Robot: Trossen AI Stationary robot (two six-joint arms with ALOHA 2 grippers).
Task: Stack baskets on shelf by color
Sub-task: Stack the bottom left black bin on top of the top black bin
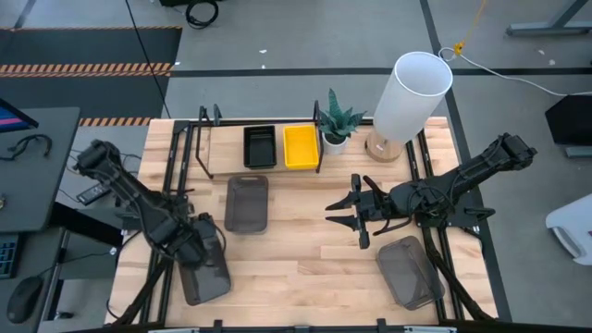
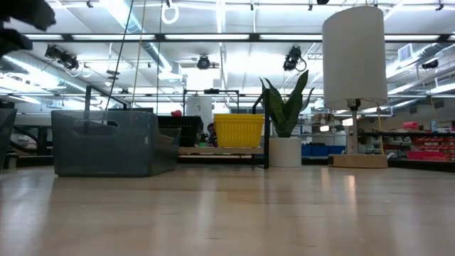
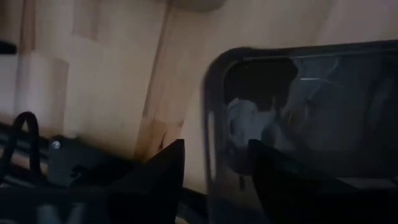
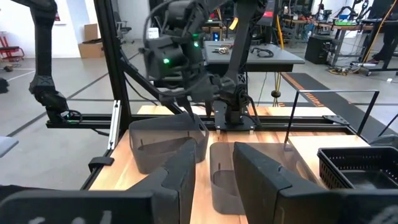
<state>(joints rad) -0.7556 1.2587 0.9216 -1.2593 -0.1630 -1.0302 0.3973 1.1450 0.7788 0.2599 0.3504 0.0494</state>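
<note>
Left pincer (image 1: 205, 252) down at near-left worktop (image 1: 305, 240) edge, fingers straddling rim of dark grey basket (image 1: 205, 277), seemingly not yet clamped. Close squarely on rim before lifting. Right pincer (image 1: 340, 213) part open, empty, mid-worktop. Shelf (image 1: 217, 148) holds black basket (image 1: 260, 145), yellow basket (image 1: 301, 146).

Both arms dark, near-black, built of jointed tubular segments with bulkier rounded housings at the joints. Right gripper (image 1: 339, 212): two slim black fingers (image 1: 340, 224) ahead of a blocky wrist, thin black cables looped along the segment behind it. Its fingers (image 4: 264, 171) show as broad matte dark-grey wedges with flat angled faces. Left gripper (image 3: 211, 180): same dark matte fingers (image 3: 163, 177), black cable loop and a small silver screw head on a black bracket beside them. Left arm's wrist housing (image 4: 169, 53) carries small green indicator lights, with black cables trailing off it.
</note>
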